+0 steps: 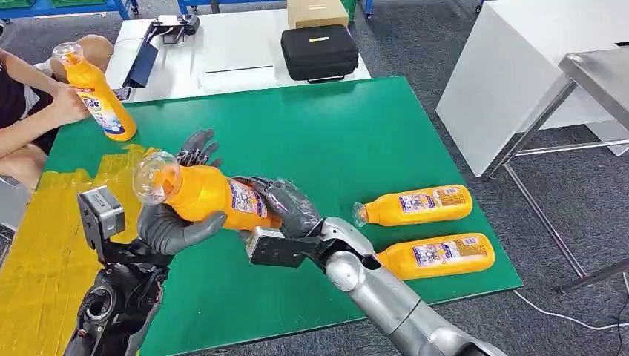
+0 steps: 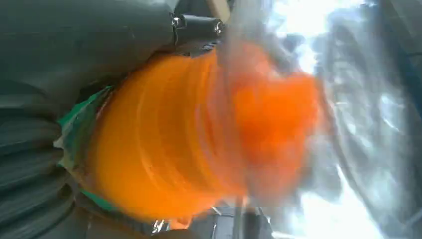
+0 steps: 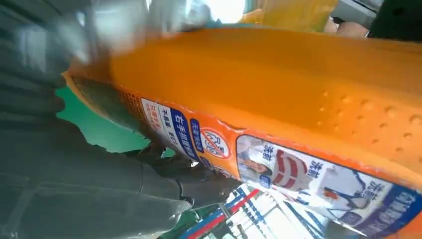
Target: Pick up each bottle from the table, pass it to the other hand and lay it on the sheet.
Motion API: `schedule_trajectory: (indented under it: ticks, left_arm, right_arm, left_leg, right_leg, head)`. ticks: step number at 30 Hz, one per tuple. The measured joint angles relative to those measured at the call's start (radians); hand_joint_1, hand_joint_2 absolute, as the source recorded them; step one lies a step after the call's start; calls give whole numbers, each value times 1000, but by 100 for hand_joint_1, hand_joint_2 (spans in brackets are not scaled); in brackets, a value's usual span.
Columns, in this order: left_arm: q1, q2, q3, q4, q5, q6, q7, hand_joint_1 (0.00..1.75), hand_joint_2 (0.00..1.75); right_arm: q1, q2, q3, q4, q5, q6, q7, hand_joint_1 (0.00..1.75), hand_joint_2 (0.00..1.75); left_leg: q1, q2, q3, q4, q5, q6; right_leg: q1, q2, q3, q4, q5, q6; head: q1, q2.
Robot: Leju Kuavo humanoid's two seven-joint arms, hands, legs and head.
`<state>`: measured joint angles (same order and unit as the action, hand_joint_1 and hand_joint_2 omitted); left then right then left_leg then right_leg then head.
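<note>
**Orange bottle gripped by the robot's right hand above a green table**

The grey fingers of the left hand [image 1: 178,222] are spread open around the neck end of an orange plastic bottle [image 1: 215,196], just behind its clear cap. The dark fingers of the right hand [image 1: 285,206] are clamped on the labelled base end of it. The bottle is held on its side above the green table [image 1: 334,133], cap pointing left.

Two more orange bottles [image 1: 415,205] [image 1: 438,256] are laid on their sides near the table's right edge, close together. A crinkled yellow sheet [image 1: 44,245] is spread over the table's left end. At the far left, a fourth bottle [image 1: 96,96] stands upright next to a person's hand [image 1: 67,104].

Beyond the table, a black zipped case [image 1: 319,52] is set on a white table [image 1: 222,59]. Grey carpet [image 1: 564,193] is seen underneath.
</note>
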<state>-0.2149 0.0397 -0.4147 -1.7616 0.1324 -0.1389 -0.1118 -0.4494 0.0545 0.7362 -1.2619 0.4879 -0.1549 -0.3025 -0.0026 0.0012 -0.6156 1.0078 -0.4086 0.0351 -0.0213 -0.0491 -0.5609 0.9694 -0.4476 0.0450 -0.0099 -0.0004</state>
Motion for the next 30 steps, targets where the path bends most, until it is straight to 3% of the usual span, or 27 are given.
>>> schedule_trajectory:
  ticks: [4, 5, 6, 7, 24, 25, 26, 30]
  left_arm:
    - [0, 0, -8, 10, -19, 17, 3, 7, 175]
    - [0, 0, -8, 12, -21, 21, 3, 112, 175]
    - [0, 0, -10, 15, -27, 24, 5, 155, 175]
    - [1, 1, -13, 17, -30, 26, 5, 164, 175]
    - [1, 5, -18, 18, -29, 49, -19, 175, 175]
    - [1, 5, -18, 18, -26, 57, -24, 175, 175]
    - [3, 4, -18, 18, -20, 65, -30, 175, 175]
    - [13, 4, -18, 15, -14, 101, -58, 175, 175]
  right_arm:
    - [0, 5, 8, 1, 0, -3, -2, 175, 175]
    - [-1, 5, 9, 0, 0, -3, -2, 175, 175]
    - [-1, 5, 10, 0, 0, -3, -2, 175, 175]
    - [-2, 6, 11, 0, 0, -3, -2, 175, 175]
    - [-2, 7, 26, 1, -22, -21, 5, 175, 175]
    - [-2, 7, 27, 1, -23, -21, 6, 42, 175]
    - [-2, 7, 27, 1, -24, -21, 7, 0, 175]
    - [-3, 7, 34, 1, -28, -31, 10, 0, 175]
  left_leg:
    - [0, 0, 0, 0, 0, 0]
    - [0, 0, 0, 0, 0, 0]
    - [0, 0, 0, 0, 0, 0]
    - [0, 0, 0, 0, 0, 0]
    - [0, 0, 0, 0, 0, 0]
    - [0, 0, 0, 0, 0, 0]
    - [0, 0, 0, 0, 0, 0]
    - [0, 0, 0, 0, 0, 0]
  right_leg:
    - [0, 0, 0, 0, 0, 0]
    - [0, 0, 0, 0, 0, 0]
    - [0, 0, 0, 0, 0, 0]
    - [0, 0, 0, 0, 0, 0]
    - [0, 0, 0, 0, 0, 0]
    - [0, 0, 0, 0, 0, 0]
    - [0, 0, 0, 0, 0, 0]
    - [0, 0, 0, 0, 0, 0]
  head:
    - [1, 0]
    - [0, 0]
    - [0, 0]
    - [0, 0]
    - [0, 0]
    - [0, 0]
    - [0, 0]
    - [0, 0]
